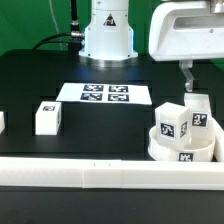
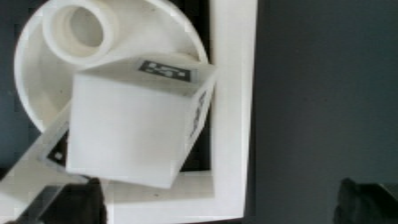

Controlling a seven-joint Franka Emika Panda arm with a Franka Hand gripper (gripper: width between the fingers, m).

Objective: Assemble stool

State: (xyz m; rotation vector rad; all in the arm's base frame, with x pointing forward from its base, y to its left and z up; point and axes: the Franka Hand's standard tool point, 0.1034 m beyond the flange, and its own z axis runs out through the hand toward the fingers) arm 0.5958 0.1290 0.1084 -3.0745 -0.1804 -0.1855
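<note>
A matte black tabletop (image 1: 30, 85) spreads beneath the gripper (image 1: 190, 90) and away to the exterior view's left of it. Behind the gripper hangs a green backdrop (image 1: 20, 25). In front of it, a long white border rail (image 1: 60, 178) edges the table. The light is soft and even.

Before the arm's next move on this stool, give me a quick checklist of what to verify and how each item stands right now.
1. Gripper open: ok.
2. Gripper empty: ok, nothing between its fingers.
3. Gripper above the seat disc: no, it is off to one side.
4. Leg block near the gripper seated in the seat disc: cannot tell; it looks tilted.
5. Loose leg block unobstructed on the table: ok.
</note>
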